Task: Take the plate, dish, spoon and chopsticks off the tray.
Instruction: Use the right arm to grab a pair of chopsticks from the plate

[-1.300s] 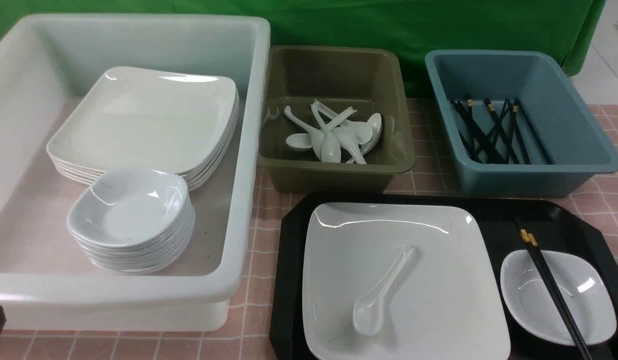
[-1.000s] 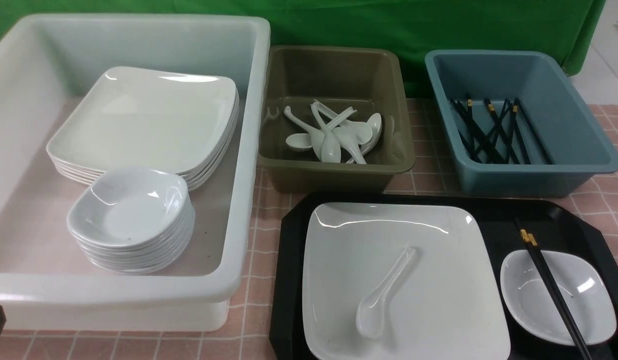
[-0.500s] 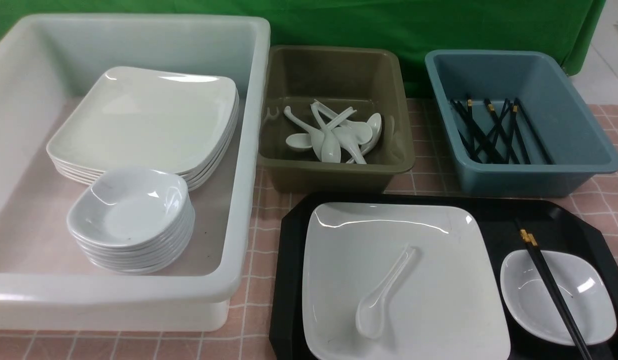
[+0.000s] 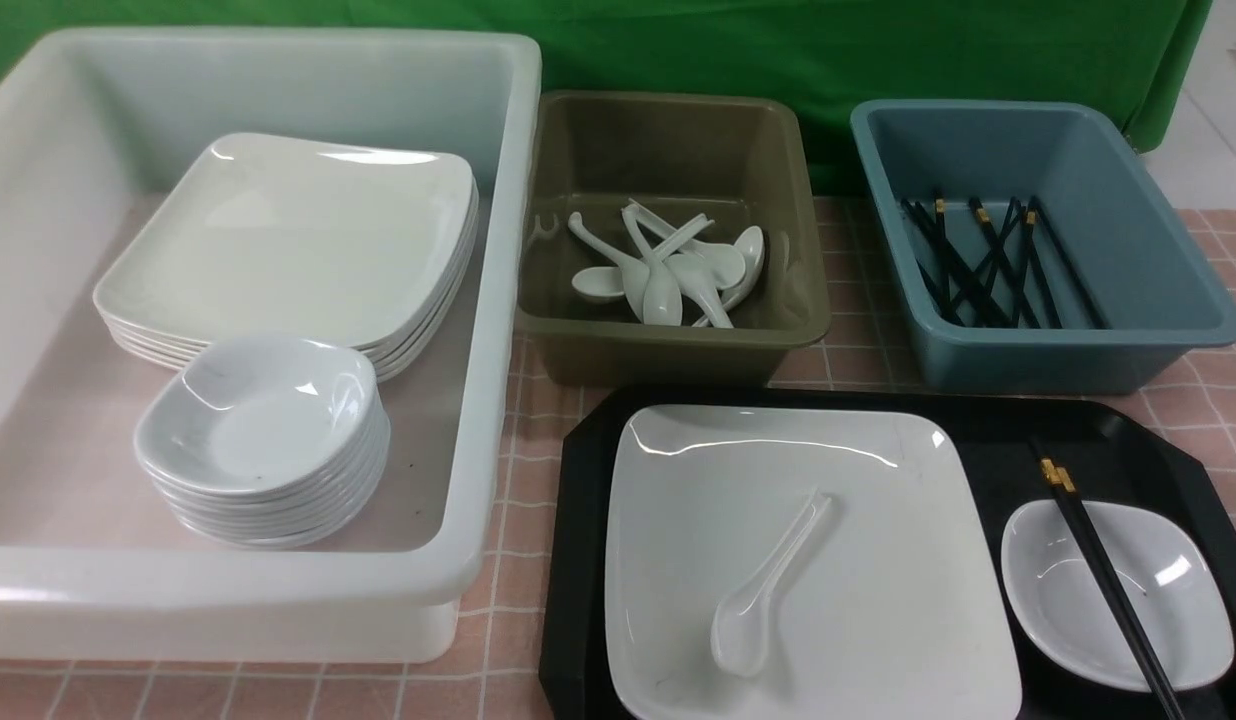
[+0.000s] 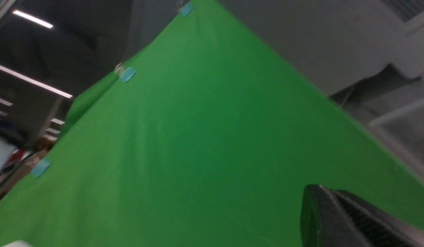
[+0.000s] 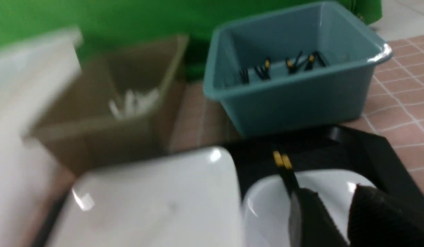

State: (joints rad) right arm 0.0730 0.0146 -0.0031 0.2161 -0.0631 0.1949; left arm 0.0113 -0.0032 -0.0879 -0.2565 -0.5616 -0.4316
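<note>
Since neither arm shows in the front view, only the wrist cameras place them. The right fingers point(image 6: 321, 223) stand apart and empty, well above the table and short of the dish point(image 6: 267, 209), whose white floor shows in the gap between them. The chopsticks point(image 6: 289, 178) run out from under one fingertip toward the blue tub point(image 6: 294, 99), which sits straight ahead of the fingers and already holds other pairs. That line-up suggests the sticks are the first pick, and sensibly so: they lie across the dish, so the dish cannot be lifted cleanly until they go. To one side of the fingers is the plate point(image 4: 878, 560) with the spoon point(image 4: 763, 595) resting on it, which likewise has to leave before the plate does. All four pieces sit on the tray point(image 4: 988, 470), so nothing is cleared yet. Farther off on the counter point(image 4: 518, 480), the olive tub point(image 4: 668, 345) collects spoons and the white tub point(image 4: 508, 300) stacks plates and dishes. The left fingers point(image 5: 352, 223), aimed up at the green cloth point(image 5: 198, 137), are together and empty.
</note>
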